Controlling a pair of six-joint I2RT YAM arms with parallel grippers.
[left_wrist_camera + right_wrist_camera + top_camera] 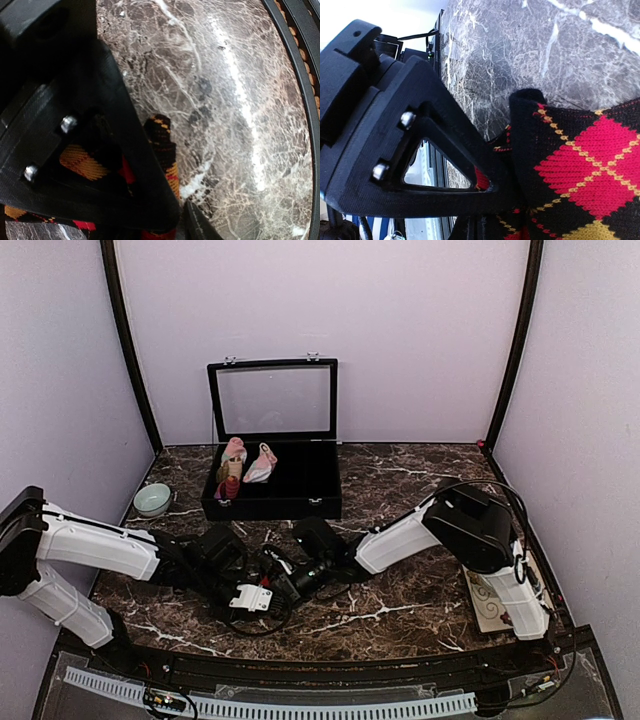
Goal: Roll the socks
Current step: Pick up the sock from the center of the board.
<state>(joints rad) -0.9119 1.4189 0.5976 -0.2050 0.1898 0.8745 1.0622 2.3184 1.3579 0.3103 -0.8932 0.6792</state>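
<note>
Left arm [100,545] and right arm [400,535] met on the marble table [400,480] in front of the black case [272,508] holding the pink sock [262,466]; left gripper [180,217] clamped the argyle sock [162,140], open marble beyond; right gripper [490,205] touched it, closure untellable.

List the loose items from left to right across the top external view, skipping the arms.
Pale green bowl → upright sock roll → pink spotted sock → patterned sheet by the right edge. The roll and the pink sock sit inside the open black case.
</note>
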